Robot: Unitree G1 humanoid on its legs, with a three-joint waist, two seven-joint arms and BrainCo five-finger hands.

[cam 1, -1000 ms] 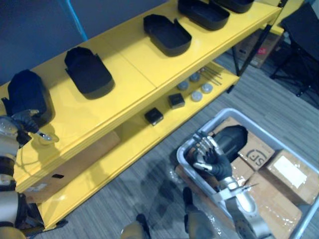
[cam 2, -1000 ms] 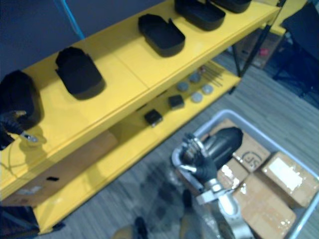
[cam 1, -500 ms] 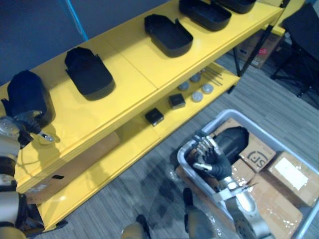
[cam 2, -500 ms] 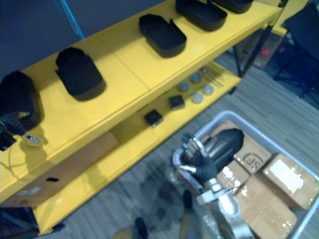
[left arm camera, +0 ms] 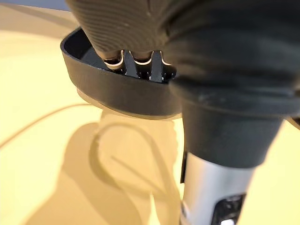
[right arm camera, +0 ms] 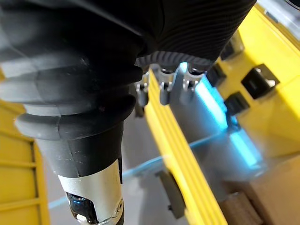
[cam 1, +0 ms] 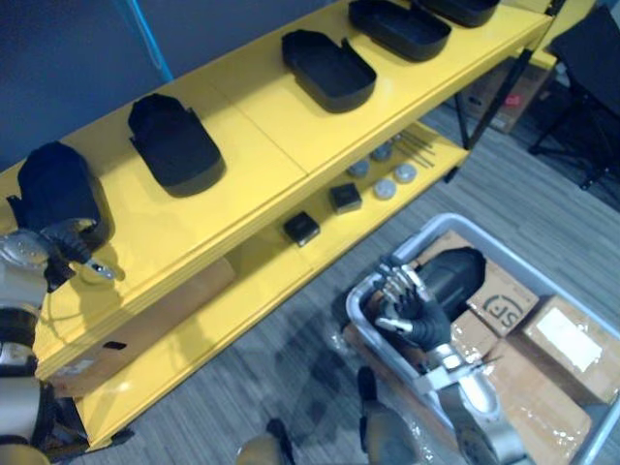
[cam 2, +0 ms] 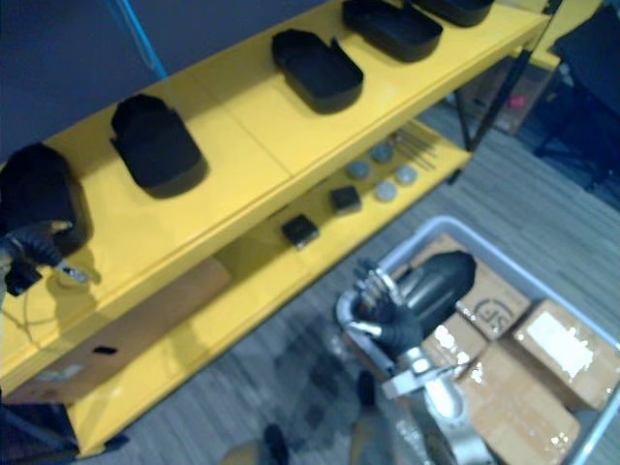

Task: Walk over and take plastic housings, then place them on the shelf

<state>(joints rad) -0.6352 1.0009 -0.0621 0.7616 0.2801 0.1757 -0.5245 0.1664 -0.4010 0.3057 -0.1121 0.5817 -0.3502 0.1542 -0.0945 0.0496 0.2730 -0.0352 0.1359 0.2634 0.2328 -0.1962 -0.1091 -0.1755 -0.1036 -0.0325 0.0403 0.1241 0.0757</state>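
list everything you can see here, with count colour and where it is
shelf: 1, yellow, two levels
plastic housings: 6, black, five along the top level, one in the bin
small blocks: 2, black, lower level
discs: 4, grey, lower level beside the blocks
thin rods: count unclear, dark, lower level by the discs
bin: 1, grey, on the floor
cardboard boxes: at least 4, brown, three in the bin, one low in the shelf
left hand: at the leftmost housing
right hand: over the bin's near corner
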